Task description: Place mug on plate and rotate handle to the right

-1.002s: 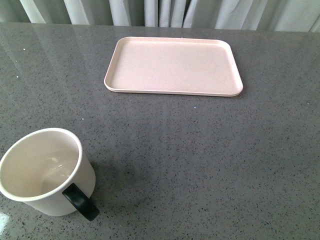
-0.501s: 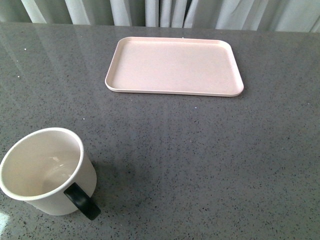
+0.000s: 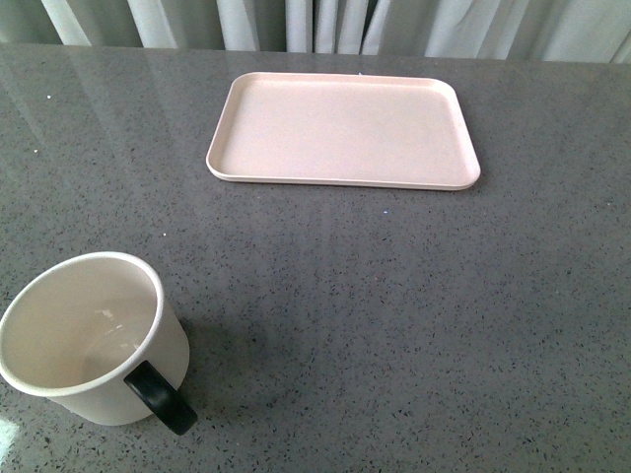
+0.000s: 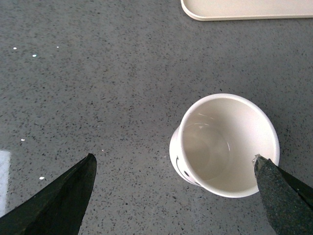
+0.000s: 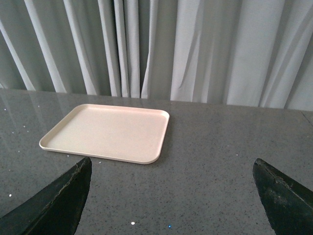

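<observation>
We see the mug (image 3: 94,340) standing upright on the grey speckled desk (image 3: 394,315), at the near left in the front view and well apart from the plate (image 3: 343,128). The plate lies flat at the far side of the desk, just before the pale curtains (image 3: 296,25), with nothing on it. The handle (image 3: 160,396) sticks out from the mug's near side, angled a little to the right, toward the camera.

In the left wrist view we look down into the mug (image 4: 225,144), and it is empty. The left gripper (image 4: 173,157) is spread wide, its two dark fingers (image 4: 63,196) well apart. The mug sits between them, much closer to one finger, whose tip overlaps the rim in the picture; we cannot tell whether they touch. A bit of the black print (image 4: 182,167) shows on the mug's side. The handle is hidden here, and a corner of the plate (image 4: 244,10) shows at the picture's edge.

The right gripper (image 5: 171,160) is also spread wide with nothing between its fingers (image 5: 54,200) but bare desk. It is well apart from the plate (image 5: 110,132), which lies ahead of it before the curtains (image 5: 195,49). The mug is out of this view – we see only plate and desk
</observation>
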### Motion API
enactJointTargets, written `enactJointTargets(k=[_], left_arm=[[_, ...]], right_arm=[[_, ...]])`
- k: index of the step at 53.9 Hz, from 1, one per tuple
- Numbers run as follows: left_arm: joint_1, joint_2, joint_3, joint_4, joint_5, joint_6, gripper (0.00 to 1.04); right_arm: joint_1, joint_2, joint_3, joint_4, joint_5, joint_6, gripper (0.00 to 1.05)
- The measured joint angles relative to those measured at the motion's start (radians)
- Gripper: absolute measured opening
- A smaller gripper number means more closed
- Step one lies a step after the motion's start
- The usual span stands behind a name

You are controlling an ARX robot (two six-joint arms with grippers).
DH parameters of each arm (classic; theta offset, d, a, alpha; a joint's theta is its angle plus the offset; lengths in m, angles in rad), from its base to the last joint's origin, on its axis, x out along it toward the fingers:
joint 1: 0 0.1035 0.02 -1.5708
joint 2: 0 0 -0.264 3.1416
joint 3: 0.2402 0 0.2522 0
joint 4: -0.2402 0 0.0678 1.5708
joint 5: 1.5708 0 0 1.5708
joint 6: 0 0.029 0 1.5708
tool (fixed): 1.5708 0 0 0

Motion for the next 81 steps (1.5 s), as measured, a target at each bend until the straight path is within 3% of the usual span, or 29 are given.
enactJointTargets(k=[27,71,74,81], left_arm=[[-0.063,0.357,0.115,0.106,-0.067,0.031,0.96],[-0.080,0.549,0.174,0.114,-0.135,0.097,0.95],[-0.085,0.555,0.174,0.113,-0.140,0.101,0.91],[-0.094,0.578,0.176,0.107,-0.146,0.107,0.68]], right_arm=[[0.000,0.000,0.000,0.000,0.000,0.000,0.96],[0.000,0.000,0.000,0.000,0.000,0.000,0.96],[0.000,0.000,0.000,0.000,0.000,0.000,0.96],[0.000,0.000,0.000,0.000,0.000,0.000,0.96]])
